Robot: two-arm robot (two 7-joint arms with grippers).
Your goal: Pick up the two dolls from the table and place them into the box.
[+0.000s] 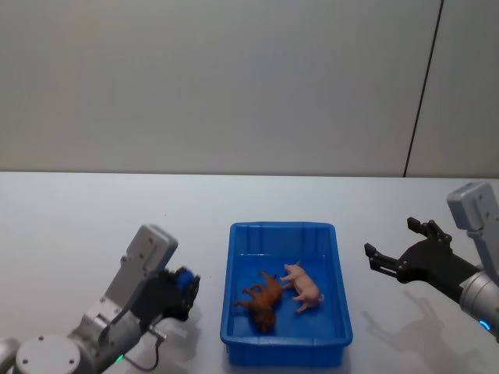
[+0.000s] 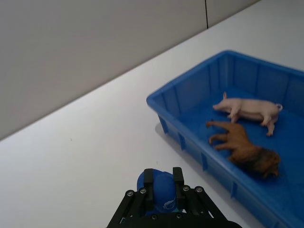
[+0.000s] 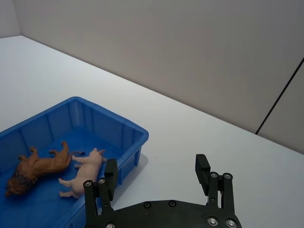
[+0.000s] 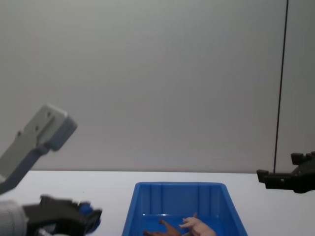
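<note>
both dolls are lying inside the blue box [image 1: 285,344] at this moment, but the placing is not done yet, as the left gripper still holds a blue lump outside the box. the reddish-brown doll [image 1: 263,297], a lion-like figure with a darker mane, is resting on its side on the box floor, toward the robot's left half of the box. the pale pink doll [image 1: 304,287], a pig shape, is lying on its side just beside it, and in the head view the two appear to be touching or nearly touching at the legs. neither is sitting on the white table [image 1: 78,226].

the right gripper [image 1: 396,251] is hovering above the table to the right of the box, well apart from the rim, with its fingers spread wide and nothing between them. the left gripper [image 1: 185,290] is hanging just left of the box, near its side wall, and its fingers are closed narrowly around a dark blue round lump [image 2: 159,186], which is not one of the dolls.

judging from this, the blue lump in the left gripper is still left to carry over into the box.
</note>
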